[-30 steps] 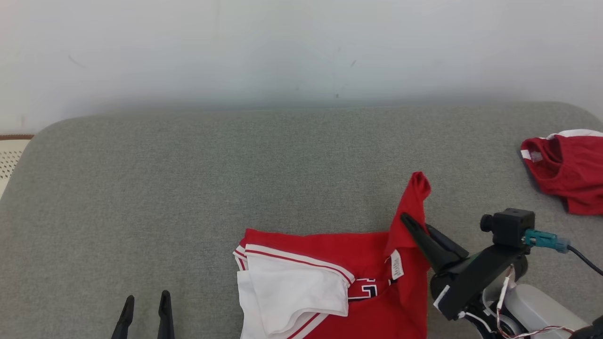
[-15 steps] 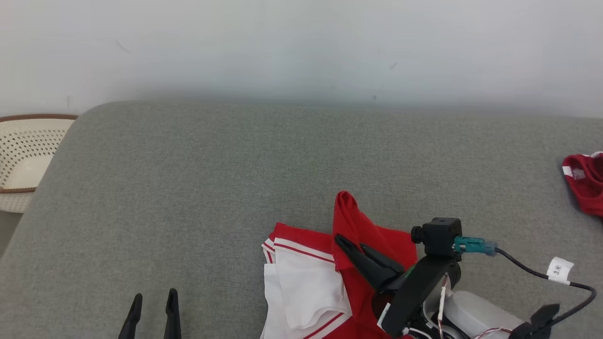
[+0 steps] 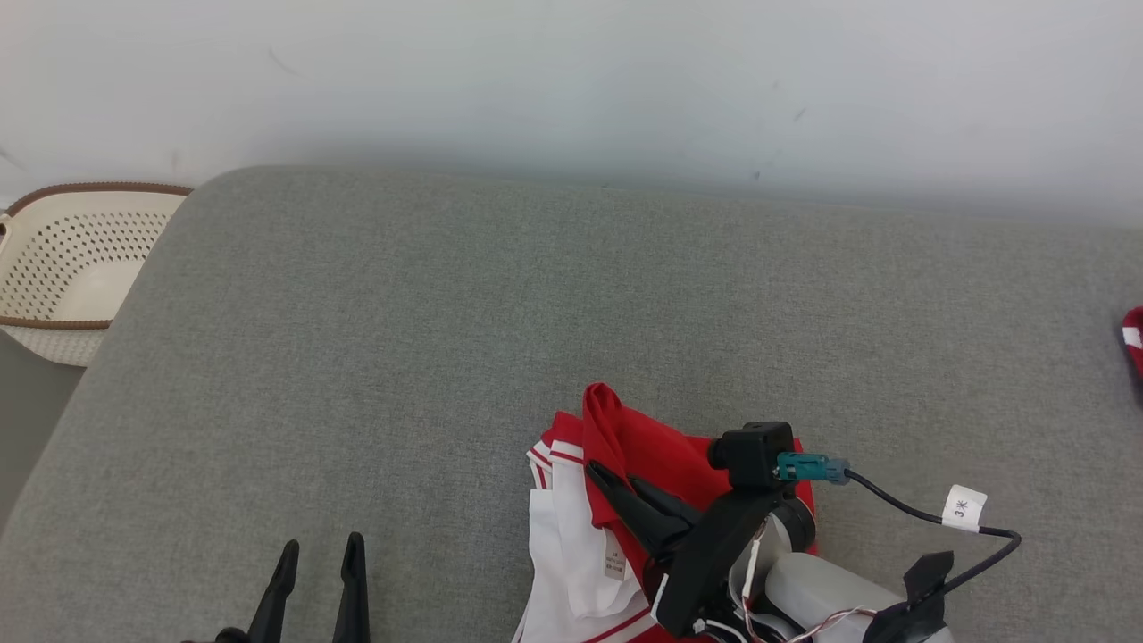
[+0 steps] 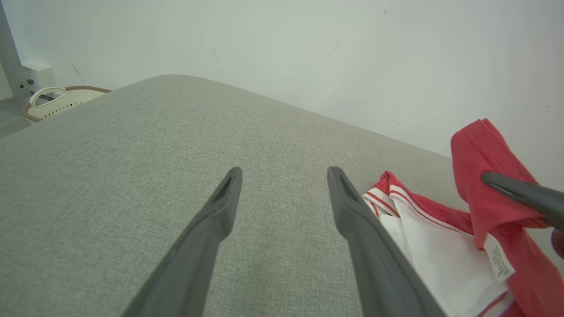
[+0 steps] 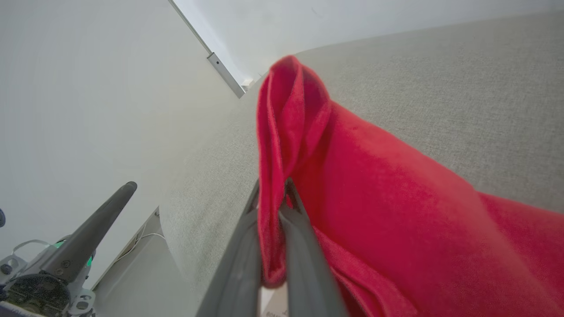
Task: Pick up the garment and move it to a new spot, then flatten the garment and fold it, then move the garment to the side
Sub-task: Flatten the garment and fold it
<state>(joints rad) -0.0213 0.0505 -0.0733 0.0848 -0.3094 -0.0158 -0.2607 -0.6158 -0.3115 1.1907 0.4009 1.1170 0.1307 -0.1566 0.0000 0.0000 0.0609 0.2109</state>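
Observation:
The garment (image 3: 656, 451) is a red shirt with white, red-striped sleeves, lying near the front edge of the grey cushioned surface (image 3: 500, 313). My right gripper (image 3: 596, 471) is shut on a lifted red fold of it, which stands up above the fingertips (image 5: 288, 127). In the left wrist view the same pinched fold (image 4: 484, 176) hangs to the right, white sleeve below it. My left gripper (image 3: 321, 554) hovers open at the lower left over bare fabric, apart from the garment, its fingers (image 4: 220, 207) spread wide.
A cream perforated basket (image 3: 76, 254) with a brown rim stands off the surface's left edge. Another red garment (image 3: 1134, 344) peeks in at the far right edge. A pale wall runs behind the surface. A cable with a white tag (image 3: 963, 507) trails from my right wrist.
The head camera has swung left, bringing the basket in. My right gripper has carried the pinched red fold leftward over the white sleeve, folding the garment narrower. The left gripper stays open.

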